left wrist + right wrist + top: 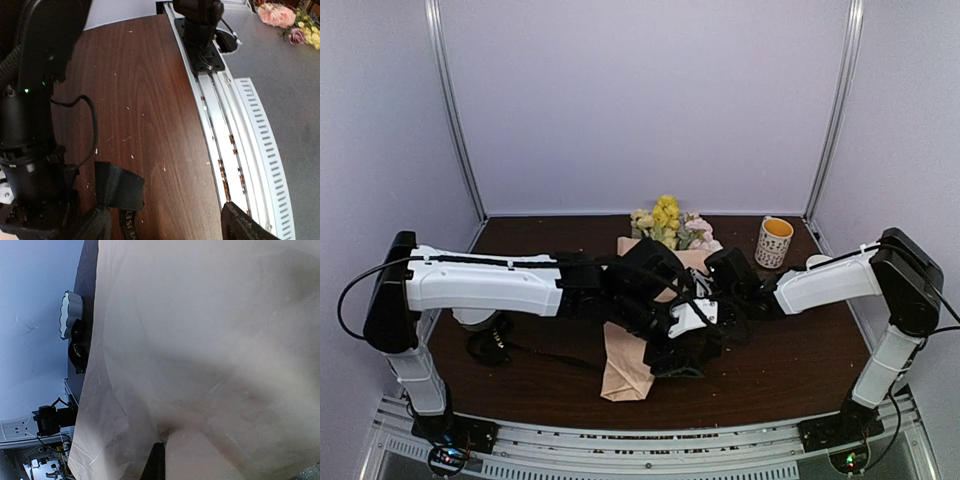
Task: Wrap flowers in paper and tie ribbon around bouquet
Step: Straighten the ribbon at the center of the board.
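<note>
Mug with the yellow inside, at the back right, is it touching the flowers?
Apart. The top external view shows a strip of bare dark table between the mug and the nearest pink blossoms of the flowers.

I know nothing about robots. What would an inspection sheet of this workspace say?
Surface: dark wood table, pale specks.
Job's things: bouquet in tan paper lies mid-table, flowers at far end; black ribbon heaped left.
Clutter: mug far right; white scalloped dish by the ribbon.
Grippers: left gripper open; right gripper shut, close against paper.
Cables: black cable loops off left shoulder.
Surroundings: pale walls; loose blooms on floor past rail.
</note>
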{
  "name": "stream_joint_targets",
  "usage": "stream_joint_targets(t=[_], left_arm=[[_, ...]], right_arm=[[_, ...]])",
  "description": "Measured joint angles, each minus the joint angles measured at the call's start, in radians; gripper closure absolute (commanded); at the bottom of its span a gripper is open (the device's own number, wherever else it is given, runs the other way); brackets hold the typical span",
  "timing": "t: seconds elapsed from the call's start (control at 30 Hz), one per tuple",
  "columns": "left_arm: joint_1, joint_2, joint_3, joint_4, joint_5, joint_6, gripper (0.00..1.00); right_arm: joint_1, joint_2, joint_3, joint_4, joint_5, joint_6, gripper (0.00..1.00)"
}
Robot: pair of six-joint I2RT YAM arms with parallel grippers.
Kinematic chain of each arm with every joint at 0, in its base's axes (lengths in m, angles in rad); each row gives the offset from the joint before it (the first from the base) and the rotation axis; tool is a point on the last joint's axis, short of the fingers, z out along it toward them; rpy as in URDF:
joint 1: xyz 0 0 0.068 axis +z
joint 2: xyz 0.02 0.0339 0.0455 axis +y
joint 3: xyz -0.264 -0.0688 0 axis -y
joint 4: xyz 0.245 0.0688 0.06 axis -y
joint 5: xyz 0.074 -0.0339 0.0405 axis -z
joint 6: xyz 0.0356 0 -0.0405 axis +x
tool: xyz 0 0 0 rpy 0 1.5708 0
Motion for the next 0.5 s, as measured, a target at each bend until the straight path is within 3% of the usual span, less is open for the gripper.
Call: stream_joint_targets(t=[0.03,0.1,0.5], left_arm=[[0.000,-0.019,-0.026,-0.005,0.004,-0.001,0.06],[0.000,-0.057,-0.069,-0.016,0.003,-0.004,0.03],[-0.012,-0.114,-0.087,-0.054,-0.156,0.008,0.05]], right_arm=[[0.000,0.001,-0.004,0.003,-0.001,0.000,1.00],[0.000,0.005,-0.012,0.008,-0.001,0.000,1.00],[0.000,0.009,-0.023,0.015,-0.002,-0.002,1.00]])
